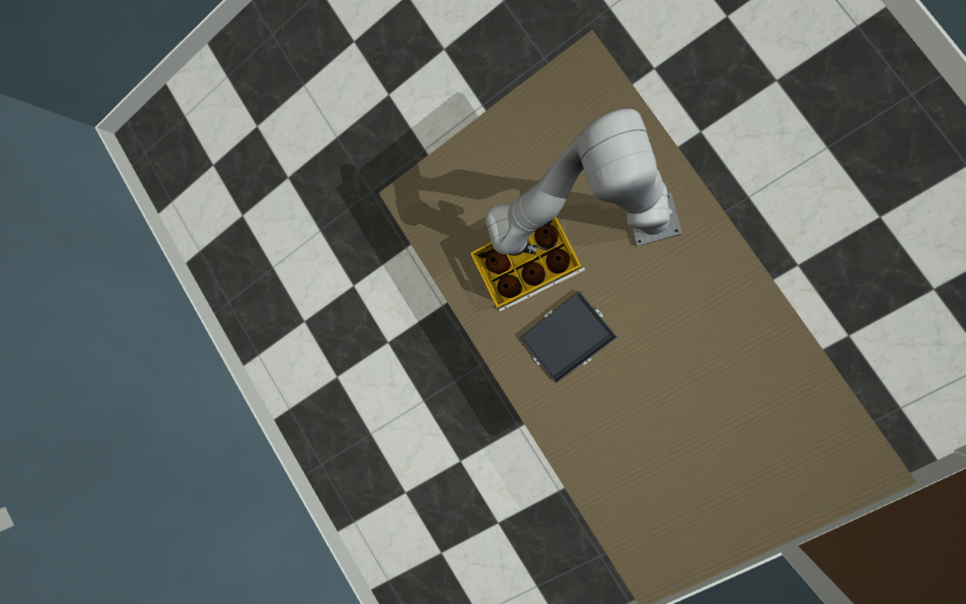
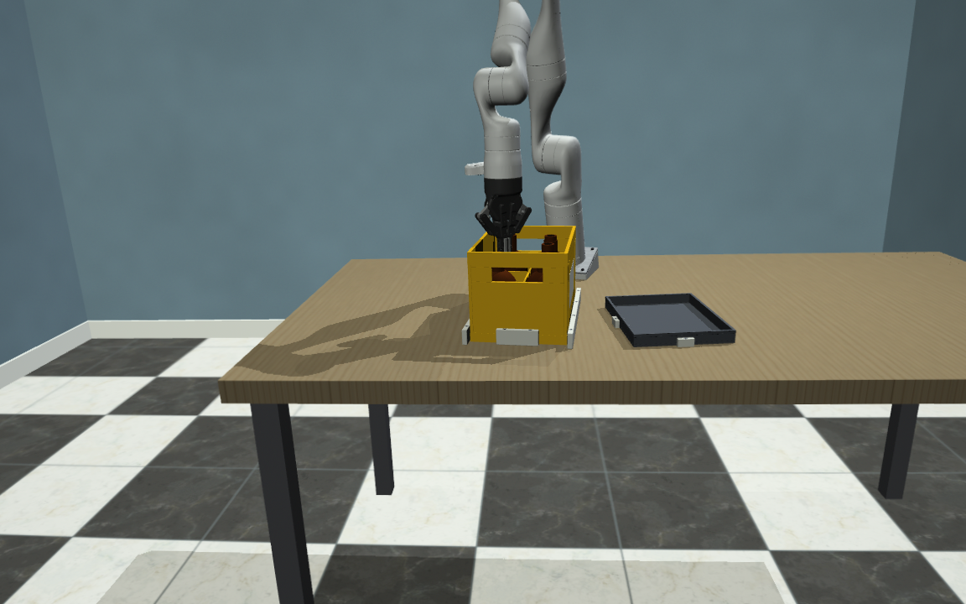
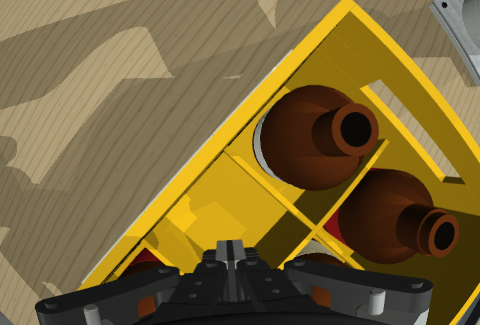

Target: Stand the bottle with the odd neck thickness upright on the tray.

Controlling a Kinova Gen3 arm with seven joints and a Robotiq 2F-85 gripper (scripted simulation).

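A yellow crate (image 1: 526, 262) stands on the table with five brown bottles upright in its cells, such as those at the far side (image 1: 545, 236) and the near corner (image 1: 508, 285). My gripper (image 3: 230, 256) is shut with the fingertips pressed together and nothing between them. It hangs at the crate's rim over the one empty cell (image 3: 220, 205), seen also in the side view (image 2: 503, 242). Two bottles (image 3: 314, 135) (image 3: 394, 215) stand to its right in the wrist view. The dark tray (image 1: 568, 335) lies empty beside the crate.
The arm's base plate (image 1: 655, 229) is bolted to the table behind the crate. Small white stops (image 2: 516, 336) sit against the crate's foot, and small clips sit at the tray's edges (image 2: 685, 341).
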